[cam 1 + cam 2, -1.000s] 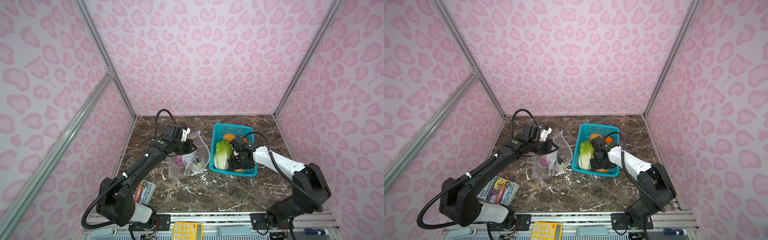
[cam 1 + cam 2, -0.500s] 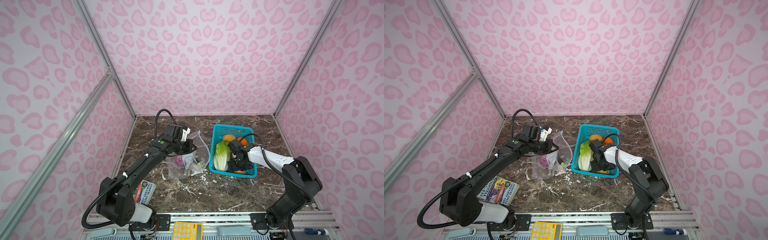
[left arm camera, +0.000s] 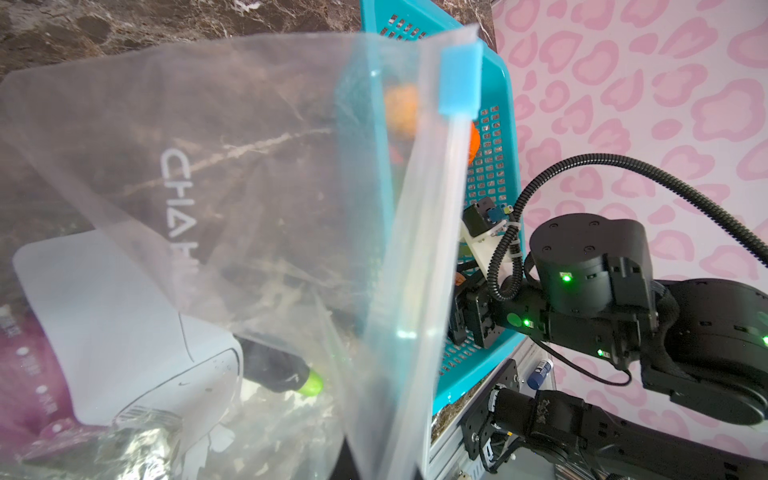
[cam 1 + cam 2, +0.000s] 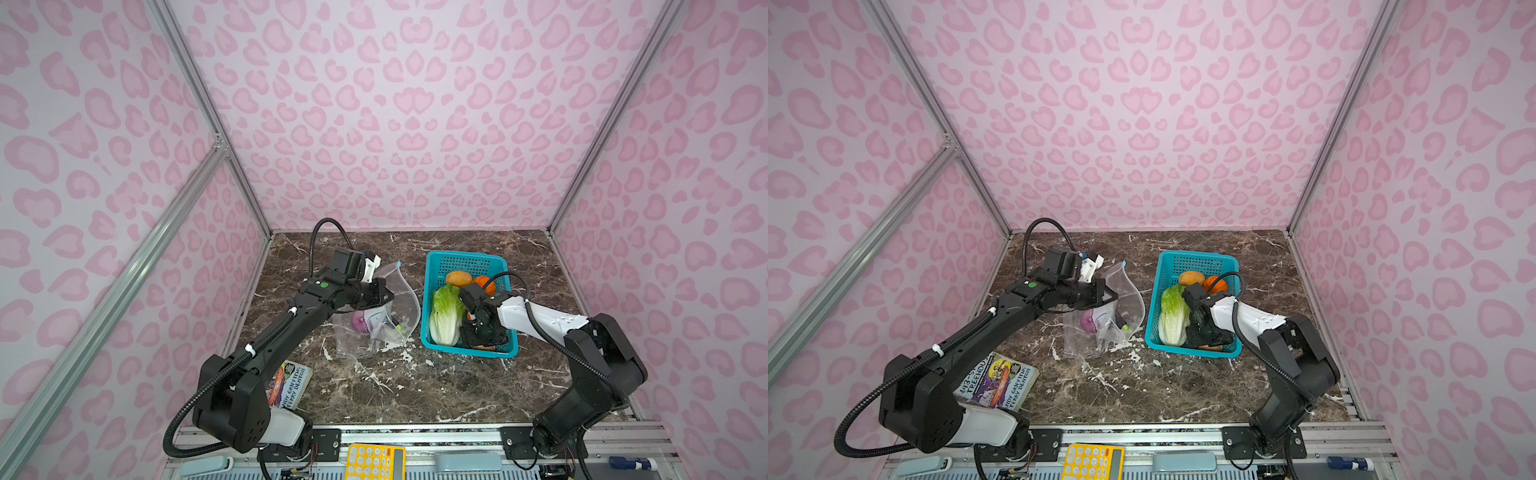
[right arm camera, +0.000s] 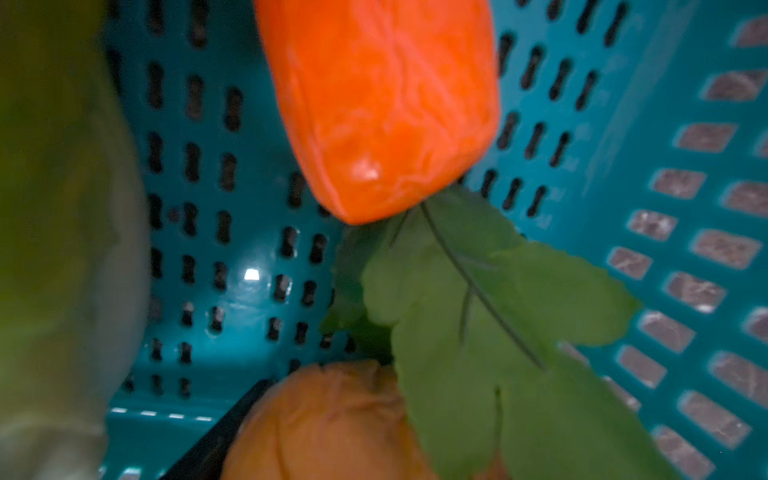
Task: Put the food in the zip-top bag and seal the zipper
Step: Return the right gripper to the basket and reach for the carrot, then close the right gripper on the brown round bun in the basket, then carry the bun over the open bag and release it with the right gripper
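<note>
The clear zip-top bag (image 4: 392, 305) (image 4: 1121, 297) (image 3: 249, 166) stands with its mouth open, and my left gripper (image 4: 384, 297) (image 4: 1111, 297) (image 3: 380, 471) is shut on its mouth edge. The zipper's blue slider (image 4: 398, 263) (image 3: 459, 79) is at the far end. A purple onion (image 4: 359, 322) (image 4: 1088, 322) lies inside the bag. The remaining food is in the teal basket (image 4: 465, 257) (image 4: 1196, 257), including a cabbage (image 4: 446, 316) (image 5: 54, 208), a carrot (image 5: 382, 104) and a tan piece (image 5: 332, 424). My right gripper (image 4: 478, 336) (image 4: 1204, 338) is down in the basket, with one finger (image 5: 232, 428) beside the tan piece; a carrot leaf (image 5: 498, 311) hides the other.
A tan piece (image 4: 458, 277) and an orange one (image 4: 484, 282) lie at the basket's far end. A book (image 4: 291, 384) (image 4: 996, 380) sits by the left arm's base. A yellow calculator (image 4: 374, 461) rests on the front rail. Pink walls close three sides.
My right gripper has moved toward the near end of the basket and lower among the food. The left arm and the bag have stayed still.
</note>
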`<state>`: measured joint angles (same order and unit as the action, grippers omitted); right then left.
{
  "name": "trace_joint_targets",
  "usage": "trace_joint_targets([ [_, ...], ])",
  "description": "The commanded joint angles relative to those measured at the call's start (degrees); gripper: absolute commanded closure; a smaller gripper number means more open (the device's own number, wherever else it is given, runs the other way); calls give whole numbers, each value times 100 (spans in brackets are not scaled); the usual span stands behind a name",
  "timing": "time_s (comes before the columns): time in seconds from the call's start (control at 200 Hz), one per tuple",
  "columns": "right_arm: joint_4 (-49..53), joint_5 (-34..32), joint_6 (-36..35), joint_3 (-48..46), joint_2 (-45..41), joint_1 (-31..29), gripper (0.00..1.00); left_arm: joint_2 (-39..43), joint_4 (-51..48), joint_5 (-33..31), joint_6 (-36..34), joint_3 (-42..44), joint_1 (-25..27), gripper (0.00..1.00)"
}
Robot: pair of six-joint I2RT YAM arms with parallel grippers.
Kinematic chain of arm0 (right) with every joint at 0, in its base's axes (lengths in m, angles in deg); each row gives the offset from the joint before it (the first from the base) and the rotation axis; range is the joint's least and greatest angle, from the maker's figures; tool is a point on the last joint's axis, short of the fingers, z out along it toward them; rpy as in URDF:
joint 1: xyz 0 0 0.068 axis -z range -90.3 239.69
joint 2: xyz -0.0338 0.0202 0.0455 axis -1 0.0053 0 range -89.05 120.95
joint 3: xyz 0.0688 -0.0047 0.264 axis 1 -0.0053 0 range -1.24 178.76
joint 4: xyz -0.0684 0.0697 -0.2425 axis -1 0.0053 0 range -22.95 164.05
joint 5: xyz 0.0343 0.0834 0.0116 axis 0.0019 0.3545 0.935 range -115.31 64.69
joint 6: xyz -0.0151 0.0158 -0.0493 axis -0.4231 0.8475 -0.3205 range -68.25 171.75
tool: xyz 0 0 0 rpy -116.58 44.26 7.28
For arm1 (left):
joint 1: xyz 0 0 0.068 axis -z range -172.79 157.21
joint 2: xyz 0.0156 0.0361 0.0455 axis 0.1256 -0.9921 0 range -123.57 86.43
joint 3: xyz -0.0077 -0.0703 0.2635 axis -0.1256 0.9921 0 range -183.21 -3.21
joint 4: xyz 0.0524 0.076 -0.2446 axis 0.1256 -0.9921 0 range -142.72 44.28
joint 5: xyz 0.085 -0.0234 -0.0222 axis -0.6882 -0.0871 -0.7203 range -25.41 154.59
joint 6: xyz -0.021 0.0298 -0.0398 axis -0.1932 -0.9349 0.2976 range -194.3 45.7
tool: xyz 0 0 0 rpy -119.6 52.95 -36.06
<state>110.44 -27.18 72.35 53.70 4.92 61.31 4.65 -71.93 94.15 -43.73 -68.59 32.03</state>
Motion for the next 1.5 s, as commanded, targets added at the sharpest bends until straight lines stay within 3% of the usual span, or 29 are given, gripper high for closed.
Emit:
trace_joint_targets([
  [0.0, -24, 46, 69, -35, 42, -4, 25, 6, 80, 43, -42, -28, -12, 97],
  [0.33, -33, 90, 115, 49, -80, 96, 51, 22, 81, 45, -42, -34, -12, 97],
  [0.745, -297, 541, 185, 378, -1308, 532, 60, 14, 82, 43, -42, -27, -16, 97],
  [0.86, -624, 895, 209, 486, -1782, 575, 60, 1, 82, 41, -35, -27, -21, 97],
  [1.03, -1567, 2067, 391, 402, -2175, 562, 63, 0, 82, 41, -33, -27, -16, 97],
  [1.17, -2537, 2782, 655, 254, -2222, 239, 65, -5, 82, 63, -25, -27, -20, 97],
  [1.495, -3696, 3304, 715, 667, -1369, -976, 66, -6, 90, 76, -24, -28, -16, 97],
])
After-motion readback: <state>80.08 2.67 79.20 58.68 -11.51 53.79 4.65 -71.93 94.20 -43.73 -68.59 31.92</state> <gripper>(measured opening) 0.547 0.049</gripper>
